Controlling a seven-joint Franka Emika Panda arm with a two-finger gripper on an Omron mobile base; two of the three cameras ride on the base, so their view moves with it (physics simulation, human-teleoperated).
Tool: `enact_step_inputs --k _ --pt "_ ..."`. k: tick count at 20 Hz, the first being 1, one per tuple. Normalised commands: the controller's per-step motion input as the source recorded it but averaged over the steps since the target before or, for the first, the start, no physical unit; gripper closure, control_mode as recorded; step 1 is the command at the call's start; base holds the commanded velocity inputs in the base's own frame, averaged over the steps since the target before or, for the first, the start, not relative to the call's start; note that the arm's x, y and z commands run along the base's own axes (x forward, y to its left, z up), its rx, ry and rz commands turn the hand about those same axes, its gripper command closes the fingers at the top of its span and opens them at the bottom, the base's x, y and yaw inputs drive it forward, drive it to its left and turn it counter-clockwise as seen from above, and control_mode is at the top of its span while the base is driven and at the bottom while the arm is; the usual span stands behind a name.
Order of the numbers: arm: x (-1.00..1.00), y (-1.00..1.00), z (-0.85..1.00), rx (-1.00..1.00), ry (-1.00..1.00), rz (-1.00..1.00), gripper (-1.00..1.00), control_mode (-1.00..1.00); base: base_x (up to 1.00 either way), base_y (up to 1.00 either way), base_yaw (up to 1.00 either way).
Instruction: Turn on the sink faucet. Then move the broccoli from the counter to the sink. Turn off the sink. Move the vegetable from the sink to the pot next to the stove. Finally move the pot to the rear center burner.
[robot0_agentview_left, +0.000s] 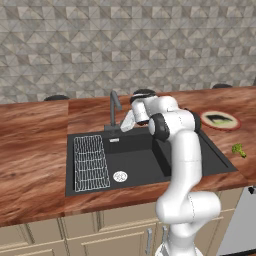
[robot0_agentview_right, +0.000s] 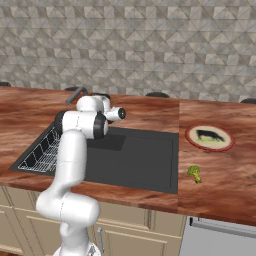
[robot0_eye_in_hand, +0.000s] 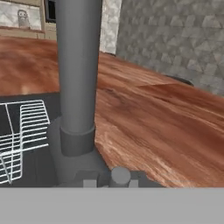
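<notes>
The grey faucet stands at the back rim of the dark sink. My gripper is down at the faucet's base on its right side, and it is open. In the hand view the faucet column rises very close, with a small round knob at its foot. I see no water running. The green broccoli lies on the wooden counter right of the sink. The pot and the stove are out of view.
A wire rack sits in the sink's left part. A red-rimmed plate lies on the counter behind the broccoli. My arm reaches over the basin's right half. A tiled wall runs behind the counter.
</notes>
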Motion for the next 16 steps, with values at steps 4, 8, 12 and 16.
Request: enact_step_inputs --k 4,8,12,16 --pt "0.00 0.06 -0.11 -0.02 0.00 -0.34 1.00 -1.00 0.00 0.00 0.00" --pt "0.00 0.00 -0.12 -0.01 -0.01 -0.30 1.00 -1.00 0.00 0.00 0.00" --pt "0.00 0.00 0.00 0.00 0.00 -0.29 1.00 -1.00 0.00 0.00 0.00" --pt "0.04 0.00 -0.01 0.00 0.00 -0.29 1.00 -1.00 0.00 0.00 0.00"
